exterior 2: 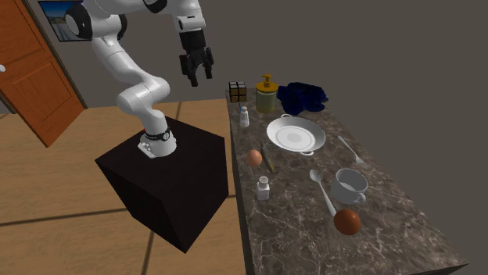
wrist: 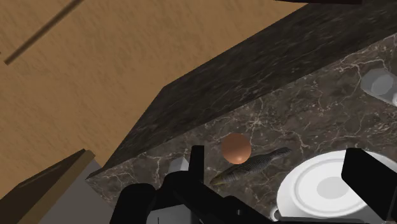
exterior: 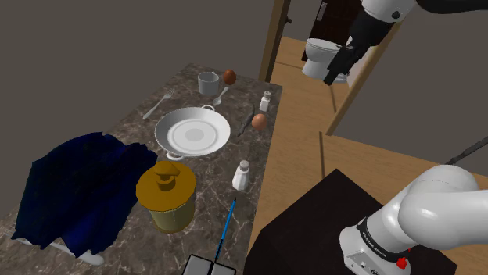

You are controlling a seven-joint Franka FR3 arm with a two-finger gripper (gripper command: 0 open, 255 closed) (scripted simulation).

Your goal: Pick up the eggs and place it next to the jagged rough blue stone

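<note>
A small brown egg (exterior: pixel 259 120) (exterior 2: pixel 255 157) (wrist: pixel 235 147) lies near the edge of the dark marble table (exterior: pixel 133 117) (exterior 2: pixel 391 234), beside a thin dark mottled utensil (wrist: pixel 251 167). The jagged blue stone (exterior: pixel 78 187) (exterior 2: pixel 305 95) sits at the table's other end, behind a yellow lidded jar (exterior: pixel 166 195) (exterior 2: pixel 266 95). My black gripper (exterior: pixel 335 76) (exterior 2: pixel 197 76) (wrist: pixel 283 172) hangs high in the air, off the table's side and above the wooden floor. Its fingers stand apart with nothing between them. A larger brown round thing (exterior: pixel 229 76) (exterior 2: pixel 348 222) rests by the mug (exterior: pixel 208 82) (exterior 2: pixel 349 186).
A white two-handled dish (exterior: pixel 192 131) (exterior 2: pixel 296 134) (wrist: pixel 324 191) lies mid-table, between two shakers (exterior: pixel 242 175) (exterior: pixel 265 100). A spoon (exterior 2: pixel 321 187), a fork (exterior: pixel 156 105), a blue pen (exterior: pixel 227 223) and a colour cube (exterior 2: pixel 238 91) also lie there. The dark stand (exterior 2: pixel 168 183) adjoins the table.
</note>
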